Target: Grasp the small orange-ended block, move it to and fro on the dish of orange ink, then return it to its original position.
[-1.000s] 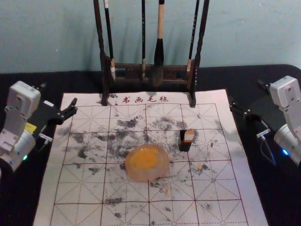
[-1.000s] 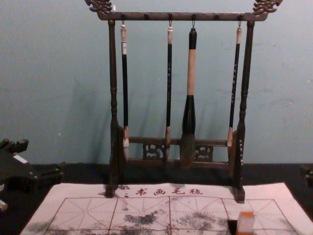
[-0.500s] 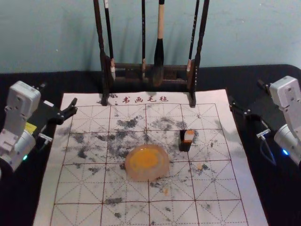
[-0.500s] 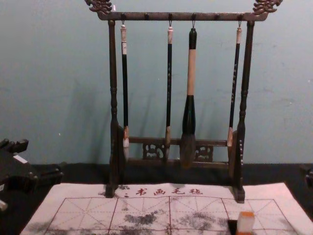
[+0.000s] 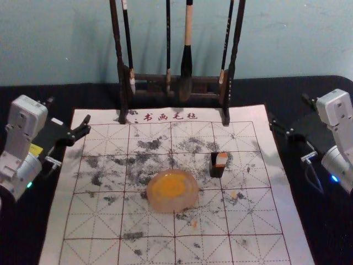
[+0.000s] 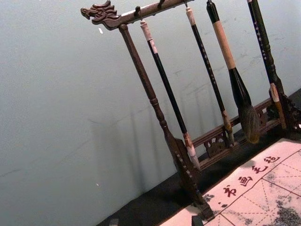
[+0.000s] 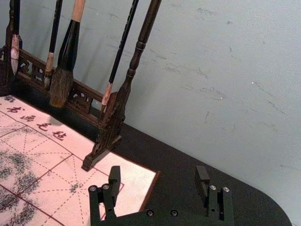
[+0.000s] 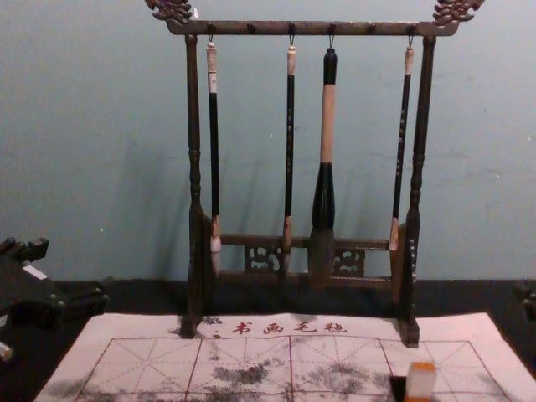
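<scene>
"Where is the small orange-ended block (image 5: 221,160)?"

"On the mat (image 5: 251,218), to the left of the right gripper's (image 5: 288,110) fingers (image 7: 114,179) and closer to the robot than they are. It is well apart from them, with its orange and white end up."

"How do those fingers stand?"

"Spread wide, tips well apart, with nothing in their hold. They reach in from the robot's right, near the mat's right edge."

"And the left gripper (image 5: 70,109)?"

"At the mat's left edge, toward its far corner. Its fingers (image 6: 197,221) are parted widely too, and they hold nothing. The block is much farther from them, across the mat to their right."

"The dish (image 5: 158,203)?"

"It sits on the mat roughly midway between the two sets of fingers, closer to the robot than either, with orange ink (image 5: 170,186) in it. The block is near the dish, on the side toward the right fingers, and the two are apart."

"What else is there?"

"The dark wooden stand (image 5: 117,52) rises between the grippers at the mat's far edge, four brushes (image 8: 327,126) hanging from it. The black worktop (image 5: 325,243) runs beneath the mat."
</scene>
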